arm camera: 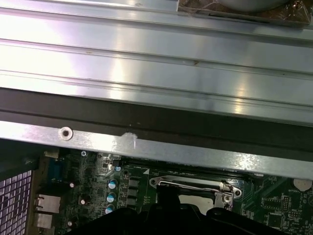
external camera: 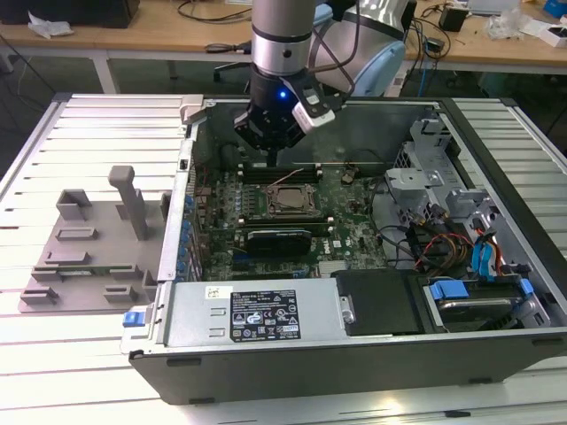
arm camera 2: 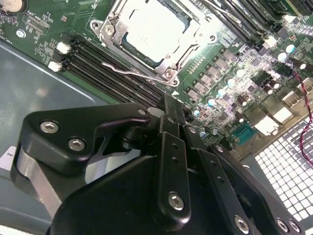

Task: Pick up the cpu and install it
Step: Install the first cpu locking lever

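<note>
The cpu (external camera: 286, 200), a flat square with a silvery-white top, lies inside the black and metal socket frame (external camera: 285, 215) on the green motherboard of the open computer case. It shows bright in the second wrist view (arm camera 2: 152, 28) and as a pale patch in the first wrist view (arm camera: 196, 199). My gripper (external camera: 271, 162) hangs above the memory slots just beyond the socket, apart from the cpu. Its black fingers (arm camera 2: 170, 113) are pressed together, shut, with nothing between them.
A grey plastic fixture tray (external camera: 89, 248) sits on the slatted table at the exterior view's left of the case. Inside the case are a power supply (external camera: 257, 312), drive cages with blue tabs (external camera: 483, 266) and loose cables (external camera: 438, 243). The case wall (arm camera: 161, 147) runs close behind the gripper.
</note>
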Tool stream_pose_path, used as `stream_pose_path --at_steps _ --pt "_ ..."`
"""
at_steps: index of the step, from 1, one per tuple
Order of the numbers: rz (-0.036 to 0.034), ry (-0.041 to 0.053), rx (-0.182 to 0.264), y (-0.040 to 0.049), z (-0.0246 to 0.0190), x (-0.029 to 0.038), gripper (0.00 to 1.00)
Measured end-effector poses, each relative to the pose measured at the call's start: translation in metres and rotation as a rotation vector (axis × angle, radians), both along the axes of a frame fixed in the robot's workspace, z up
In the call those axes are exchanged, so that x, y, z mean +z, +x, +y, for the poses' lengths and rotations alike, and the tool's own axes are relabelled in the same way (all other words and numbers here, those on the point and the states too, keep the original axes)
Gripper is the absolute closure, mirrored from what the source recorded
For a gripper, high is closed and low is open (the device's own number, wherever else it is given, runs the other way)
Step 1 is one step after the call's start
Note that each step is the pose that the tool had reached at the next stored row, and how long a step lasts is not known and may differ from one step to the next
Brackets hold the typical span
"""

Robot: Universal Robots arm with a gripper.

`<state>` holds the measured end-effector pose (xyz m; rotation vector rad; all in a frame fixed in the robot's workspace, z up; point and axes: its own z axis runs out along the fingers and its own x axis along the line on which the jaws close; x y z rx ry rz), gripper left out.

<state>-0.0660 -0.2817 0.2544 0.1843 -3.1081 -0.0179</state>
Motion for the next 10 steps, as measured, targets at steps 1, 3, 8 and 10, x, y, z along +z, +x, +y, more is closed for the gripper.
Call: stream_pose_path --at_steps 1,3,8,10 --pt "0.0 0.0 0.0 0.0001 0.0 -0.0002 0.89" --pt "-0.0002 0.0003 0.0 0.0001 0.0 -0.0009 0.89" --pt "0.0002 0.0001 0.0 0.0016 0.0 -0.0052 0.89" --pt "0.0004 0.0001 0.0 0.002 0.0 -0.0071 0.89"
